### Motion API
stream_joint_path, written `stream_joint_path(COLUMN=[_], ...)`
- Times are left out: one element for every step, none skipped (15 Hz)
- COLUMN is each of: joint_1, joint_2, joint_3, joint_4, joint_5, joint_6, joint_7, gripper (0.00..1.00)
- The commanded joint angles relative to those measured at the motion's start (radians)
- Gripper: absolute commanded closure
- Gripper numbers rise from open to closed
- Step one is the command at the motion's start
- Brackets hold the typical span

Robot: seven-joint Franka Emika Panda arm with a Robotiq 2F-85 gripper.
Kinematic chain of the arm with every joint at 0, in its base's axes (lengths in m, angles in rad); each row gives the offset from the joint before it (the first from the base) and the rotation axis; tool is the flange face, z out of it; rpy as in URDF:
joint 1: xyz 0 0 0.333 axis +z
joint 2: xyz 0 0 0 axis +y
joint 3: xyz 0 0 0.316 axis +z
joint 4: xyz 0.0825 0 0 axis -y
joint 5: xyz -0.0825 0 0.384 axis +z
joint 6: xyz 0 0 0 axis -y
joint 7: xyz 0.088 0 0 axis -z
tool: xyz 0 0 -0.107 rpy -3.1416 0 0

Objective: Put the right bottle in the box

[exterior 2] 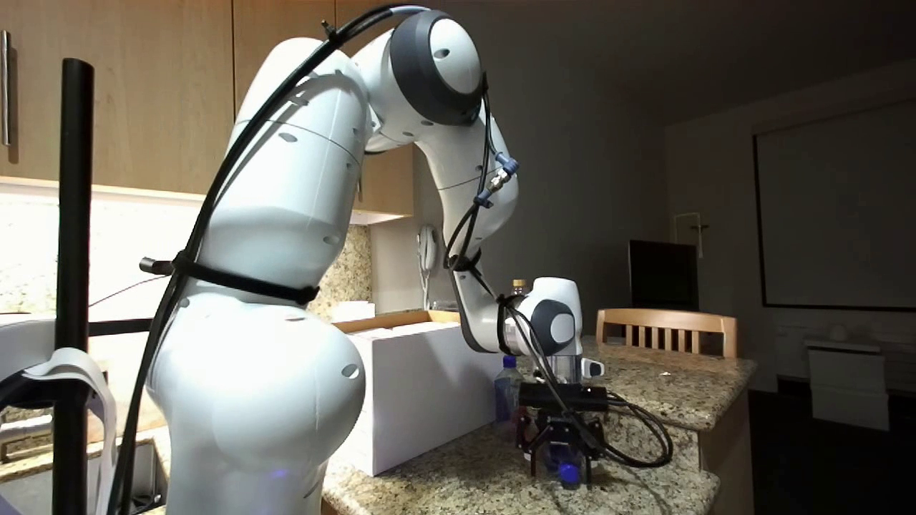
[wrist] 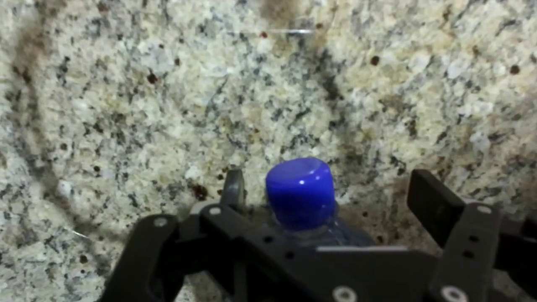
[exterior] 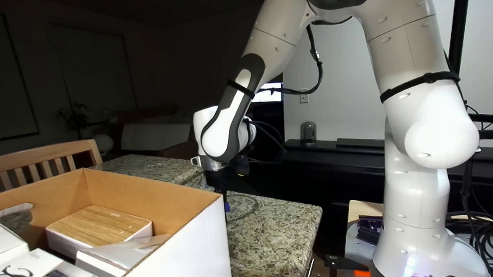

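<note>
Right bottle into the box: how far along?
Done: the open tool is in place at the right bottle. In hand: the grasp, probably; the wrist view shows gaps either side of the blue cap. Left: closing, lifting and placing; in an exterior view the bottle sits outside the box.

Glare bleaches the backsplash (exterior 2: 136, 229) while the far wall (exterior 2: 572, 172) lies dim.

White box (exterior 2: 433, 400) as obstacle near tool (exterior 2: 561, 472)
</note>
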Motion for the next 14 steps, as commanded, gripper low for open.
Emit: stream_joint_path(joint_1=[-0.045,-0.048,-0.047,-0.045,-0.042,-0.036,-0.033,-0.03,-0.029,-0.028,-0.026,-0.022,-0.017,-0.007], joint_2=[0.031,0.034,0.033,0.027,0.023,0.017,0.014,0.011,0.009,0.006,0.001,-0.008,-0.016,-0.033], joint_3=[0.015,0.014,0.011,0.01,0.006,0.003,0.001,-0.001,0.0,-0.001,-0.002,-0.005,-0.009,-0.019], joint_4=[0.021,0.023,0.025,0.024,0.023,0.022,0.022,0.019,0.017,0.014,0.01,0.006,0.003,-0.003], joint_5=[-0.052,-0.063,-0.079,-0.096,-0.117,-0.141,-0.161,-0.18,-0.195,-0.209,-0.223,-0.239,-0.255,-0.283], joint_6=[0.026,0.032,0.034,0.043,0.05,0.057,0.061,0.067,0.071,0.074,0.072,0.063,0.056,0.045], joint_7=[-0.035,-0.028,-0.018,-0.01,-0.002,0.009,0.014,0.02,0.021,0.023,0.028,0.039,0.05,0.08], gripper=[0.11,0.26,0.33,0.4,0.47,0.53,0.61,0.66,0.72,0.79,0.85,0.88,0.86,0.9])
